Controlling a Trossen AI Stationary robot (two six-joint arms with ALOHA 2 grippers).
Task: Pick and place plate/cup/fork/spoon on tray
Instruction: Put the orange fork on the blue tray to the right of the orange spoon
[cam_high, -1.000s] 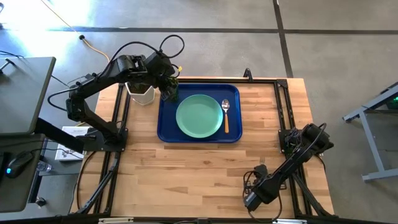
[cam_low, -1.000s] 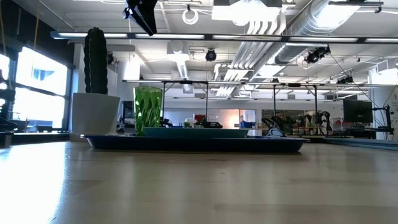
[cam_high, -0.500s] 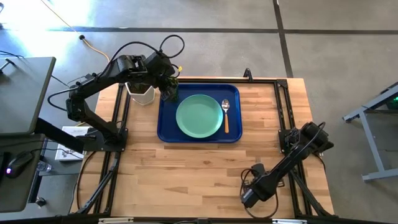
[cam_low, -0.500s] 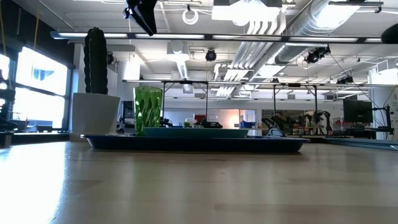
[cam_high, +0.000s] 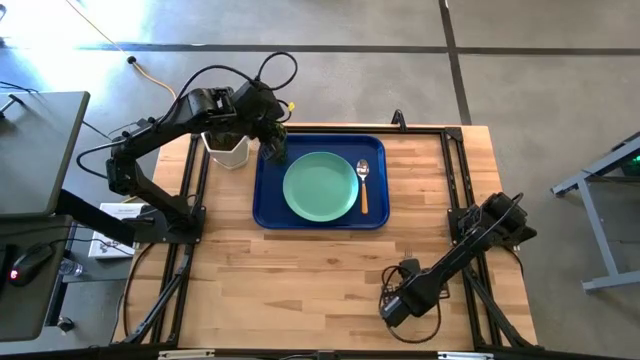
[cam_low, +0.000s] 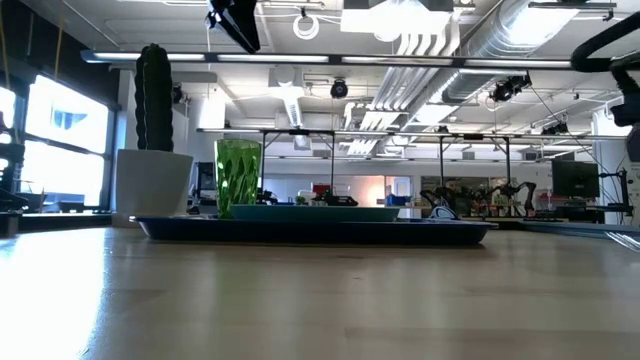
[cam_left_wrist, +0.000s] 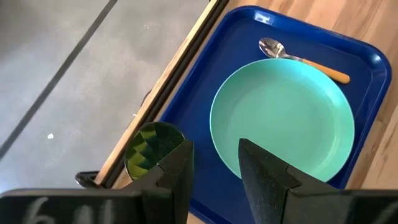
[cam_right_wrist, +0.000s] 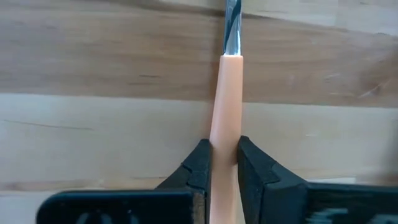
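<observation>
From above, the fork (cam_high: 407, 256) was nearly all hidden under the right gripper (cam_high: 397, 300) at the tabletop's (cam_high: 300, 280) near right part; only a hint of tines showed beyond the arm. The right wrist view filled that gap: the fork's (cam_right_wrist: 225, 112) orange handle ran between the two dark fingers (cam_right_wrist: 198, 163), which were clenched on it, the silver neck pointing away and the tines cut off at the picture's edge. Whether the fork was touching the wood or raised off it could not be told.

The cup (cam_high: 276, 150) was hard to make out in the high view, a dark spot beneath the left gripper (cam_high: 272, 140) at the tray's (cam_high: 320, 222) far left corner. The low view showed it plainly, the cup (cam_low: 238, 176) standing upright on the tray (cam_low: 310, 232), with the left gripper (cam_low: 234, 20) hanging well above it. In the left wrist view the left gripper's fingers (cam_left_wrist: 264, 180) stood parted and released, holding nothing, the cup (cam_left_wrist: 153, 149) just beside them.

The plate (cam_high: 320, 186) lay in the tray's middle and the spoon (cam_high: 363, 183) just to its right, bowl toward the far rim; in the low view the plate (cam_low: 315, 212) was only a thin edge. A white pot with a cactus (cam_low: 153, 150) stood just left of the tray.
</observation>
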